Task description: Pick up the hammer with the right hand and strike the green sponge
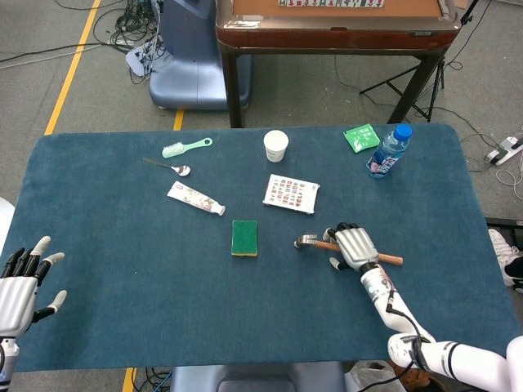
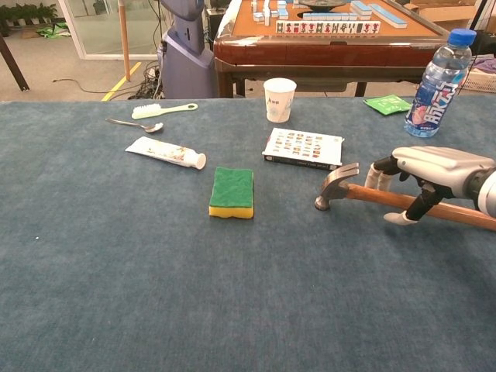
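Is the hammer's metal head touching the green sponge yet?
Apart. The chest view shows bare blue cloth between the hammer head and the green sponge; the head view shows the same gap.

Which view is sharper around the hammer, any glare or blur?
Head view: even light, sharp, the small wooden-handled steel hammer casts little shadow. Chest view: sharper close-up, mild sheen on its steel head, right robot hand unblurred, cropped at the frame edge.

Right hand (image 2: pixel 434 174) over hammer (image 2: pixel 387 198) handle
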Tool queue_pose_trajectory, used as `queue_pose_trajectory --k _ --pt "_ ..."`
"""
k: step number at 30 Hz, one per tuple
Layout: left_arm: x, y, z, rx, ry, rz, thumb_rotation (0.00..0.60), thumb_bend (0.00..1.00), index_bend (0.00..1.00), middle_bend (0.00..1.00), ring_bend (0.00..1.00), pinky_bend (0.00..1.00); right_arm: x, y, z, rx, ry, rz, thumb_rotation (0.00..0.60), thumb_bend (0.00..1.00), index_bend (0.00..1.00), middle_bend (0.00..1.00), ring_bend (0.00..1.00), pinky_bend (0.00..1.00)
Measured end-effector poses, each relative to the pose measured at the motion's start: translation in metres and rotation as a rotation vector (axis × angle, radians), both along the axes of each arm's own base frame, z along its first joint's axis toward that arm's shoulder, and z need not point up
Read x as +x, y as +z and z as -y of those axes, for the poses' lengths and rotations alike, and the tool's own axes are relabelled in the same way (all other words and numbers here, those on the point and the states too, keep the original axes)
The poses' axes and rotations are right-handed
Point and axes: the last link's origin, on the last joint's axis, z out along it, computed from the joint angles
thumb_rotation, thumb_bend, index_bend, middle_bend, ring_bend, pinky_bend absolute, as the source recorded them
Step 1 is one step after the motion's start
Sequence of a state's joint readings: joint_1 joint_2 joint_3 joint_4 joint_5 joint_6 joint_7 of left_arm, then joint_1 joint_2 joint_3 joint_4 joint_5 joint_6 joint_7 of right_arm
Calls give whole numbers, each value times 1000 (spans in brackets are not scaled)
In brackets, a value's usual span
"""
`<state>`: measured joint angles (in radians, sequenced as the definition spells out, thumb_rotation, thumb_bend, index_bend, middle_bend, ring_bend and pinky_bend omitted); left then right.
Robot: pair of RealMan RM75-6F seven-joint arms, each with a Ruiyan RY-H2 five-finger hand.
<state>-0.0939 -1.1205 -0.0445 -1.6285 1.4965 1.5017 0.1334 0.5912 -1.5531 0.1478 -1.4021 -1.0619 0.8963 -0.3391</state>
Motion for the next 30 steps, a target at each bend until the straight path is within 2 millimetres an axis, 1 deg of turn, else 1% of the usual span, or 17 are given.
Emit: queue_pose_trajectory --k 3,9,16,30 --pt "0 0 0 -1 2 1 600 243 250 66 111 52 0 -1 1 -1 -6 3 600 341 373 415 180 251" --pt "-2 0 1 3 9 0 600 243 250 65 111 52 -1 -3 2 4 -13 13 600 422 376 419 183 251" --pt "-3 1 1 6 12 -2 600 243 250 65 110 51 -1 -6 1 11 -11 19 600 540 393 431 192 251" --pt "-4 0 1 4 14 -3 600 243 250 65 110 48 0 -8 -1 17 -11 21 600 545 406 452 210 251"
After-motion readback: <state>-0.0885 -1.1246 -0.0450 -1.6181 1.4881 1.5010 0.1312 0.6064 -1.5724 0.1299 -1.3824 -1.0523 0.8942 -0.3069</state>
